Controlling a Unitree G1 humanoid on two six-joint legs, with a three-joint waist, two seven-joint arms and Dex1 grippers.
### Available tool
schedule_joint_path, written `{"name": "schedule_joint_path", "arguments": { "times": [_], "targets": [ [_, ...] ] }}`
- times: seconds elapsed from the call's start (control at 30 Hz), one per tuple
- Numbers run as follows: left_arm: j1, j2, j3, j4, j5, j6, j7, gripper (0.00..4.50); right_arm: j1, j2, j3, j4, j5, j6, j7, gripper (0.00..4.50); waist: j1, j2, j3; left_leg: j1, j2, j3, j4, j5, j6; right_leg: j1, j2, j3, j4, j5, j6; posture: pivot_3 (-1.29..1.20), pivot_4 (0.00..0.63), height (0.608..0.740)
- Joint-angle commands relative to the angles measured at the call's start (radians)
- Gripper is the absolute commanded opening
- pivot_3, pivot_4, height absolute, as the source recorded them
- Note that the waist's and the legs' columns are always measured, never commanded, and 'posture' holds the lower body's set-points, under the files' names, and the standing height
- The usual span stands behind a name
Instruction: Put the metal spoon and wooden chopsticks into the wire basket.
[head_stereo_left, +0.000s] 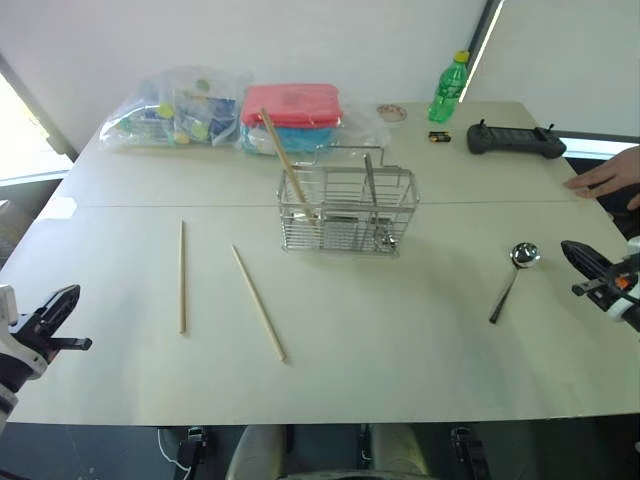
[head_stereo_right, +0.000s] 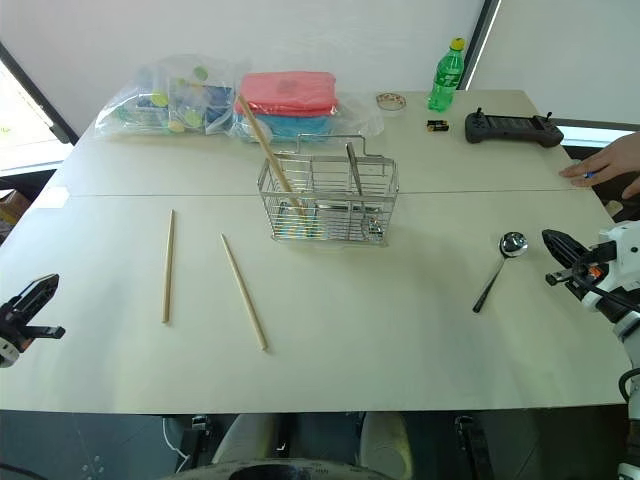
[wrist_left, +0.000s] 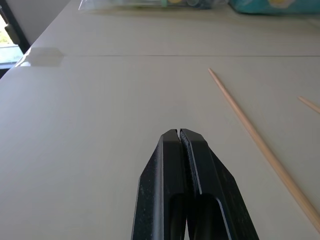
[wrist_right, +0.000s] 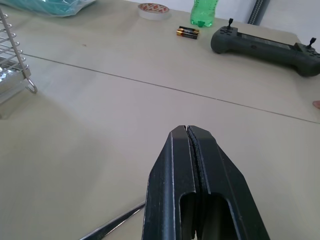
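Beside right wrist: battery (wrist_right: 187, 32), controller (wrist_right: 265, 45).

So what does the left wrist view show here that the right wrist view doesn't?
Left wrist view: a wooden chopstick lying flat on the table, the tip of a second chopstick beside it, and the left gripper with its jaws shut. Right wrist view: a corner of the wire basket, a battery, the green bottle, a dark controller, the spoon handle and the shut right gripper. Both share the pale table.
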Motion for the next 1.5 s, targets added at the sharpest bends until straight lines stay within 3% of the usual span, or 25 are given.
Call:
{"name": "schedule_joint_path", "arguments": {
  "times": [0.03, 0.53, 0.63, 0.7, 0.8, 0.87, 1.03, 1.3, 1.5],
  "targets": [
    [0.000, 0.020, 0.023, -0.023, -0.008, 0.002, 0.002, 0.07, -0.001, -0.001, -0.019, -0.006, 0.002, -0.019, 0.002, 0.00, 0.000, 0.000, 0.000, 0.000, 0.000, 0.000, 0.000, 0.000, 0.000, 0.000, 0.000, 0.000, 0.000, 0.000, 0.000, 0.00, 0.150, 0.699],
    [-0.057, 0.051, -0.003, -0.023, -0.019, 0.026, -0.006, 0.07, -0.029, -0.015, -0.011, 0.008, -0.026, -0.033, -0.009, 0.00, 0.000, 0.000, 0.000, 0.001, 0.000, 0.000, 0.000, 0.000, 0.000, 0.000, 0.000, 0.000, 0.001, 0.001, -0.001, 0.00, 0.150, 0.699],
    [-0.096, 0.073, -0.021, -0.018, -0.048, 0.053, -0.024, 0.87, -0.022, -0.011, -0.008, -0.042, -0.054, 0.000, -0.074, 0.00, 0.000, 0.000, 0.000, 0.001, 0.000, 0.000, 0.000, 0.000, 0.000, 0.000, 0.001, 0.000, 0.001, 0.001, -0.002, 0.00, 0.150, 0.699],
    [-0.122, 0.090, -0.038, -0.021, -0.055, 0.070, -0.030, 1.82, -0.019, -0.010, -0.006, -0.083, -0.066, 0.032, -0.113, 0.00, 0.001, 0.000, 0.000, 0.001, 0.000, 0.000, 0.000, 0.000, 0.000, 0.000, 0.001, 0.000, 0.001, 0.001, -0.002, 0.00, 0.150, 0.699],
    [-0.208, 0.124, -0.073, -0.022, -0.094, 0.111, -0.033, 3.33, -0.018, 0.000, -0.020, -0.170, -0.026, 0.152, -0.170, 0.86, 0.002, 0.000, 0.000, 0.001, 0.000, 0.000, 0.001, 0.000, 0.000, 0.000, 0.001, 0.000, 0.001, 0.002, -0.002, 0.00, 0.150, 0.699],
    [-0.276, 0.146, -0.101, -0.029, -0.137, 0.152, -0.040, 4.41, -0.011, 0.004, -0.022, -0.234, -0.021, 0.196, -0.197, 1.87, 0.002, 0.000, -0.001, 0.000, 0.000, -0.001, 0.001, 0.000, 0.000, 0.001, 0.002, 0.000, 0.002, 0.002, -0.002, 0.00, 0.150, 0.699],
    [-0.489, 0.214, -0.232, -0.046, -0.250, 0.275, -0.065, 4.50, -0.094, 0.028, -0.022, -0.409, -0.004, 0.493, -0.430, 4.35, 0.000, -0.001, -0.001, 0.000, 0.000, -0.001, 0.001, 0.000, 0.000, 0.000, 0.003, 0.000, 0.002, 0.002, -0.003, 0.00, 0.150, 0.699],
    [-0.872, 0.252, -0.453, -0.006, -0.443, 0.475, -0.151, 4.50, -0.408, 0.193, -0.053, -0.588, 0.018, 0.977, -0.763, 4.35, -0.003, -0.002, 0.001, 0.000, 0.002, -0.002, 0.001, 0.001, 0.000, -0.001, 0.007, 0.000, 0.003, 0.003, -0.004, 0.00, 0.150, 0.699],
    [-1.090, 0.214, -0.637, 0.063, -0.394, 0.476, -0.279, 4.50, -0.427, 0.306, -0.006, -0.696, -0.072, 1.193, -0.878, 4.35, -0.002, -0.002, 0.001, -0.002, 0.003, -0.003, -0.001, 0.001, 0.000, -0.002, 0.009, 0.000, 0.002, 0.005, -0.001, 0.00, 0.150, 0.699]
  ]
}}
